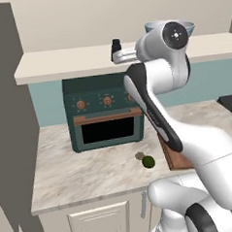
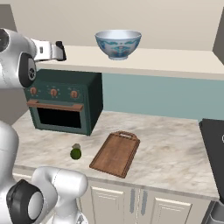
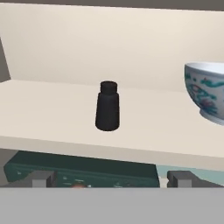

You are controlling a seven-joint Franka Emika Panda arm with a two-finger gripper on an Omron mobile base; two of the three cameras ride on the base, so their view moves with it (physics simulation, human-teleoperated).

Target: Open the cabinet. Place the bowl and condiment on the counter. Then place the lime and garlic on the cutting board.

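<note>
The cabinet stands open. On its cream shelf stand the black condiment shaker and, to its right, the blue-patterned bowl. My gripper is open, level with the shelf edge and pointing at the condiment, a short way in front of it. On the counter below lie the lime, the garlic touching it behind, and the cutting board to their right.
A dark green toaster oven sits on the counter under the shelf. A black stovetop borders the counter at the right. My arm rises to the left of the cutting board.
</note>
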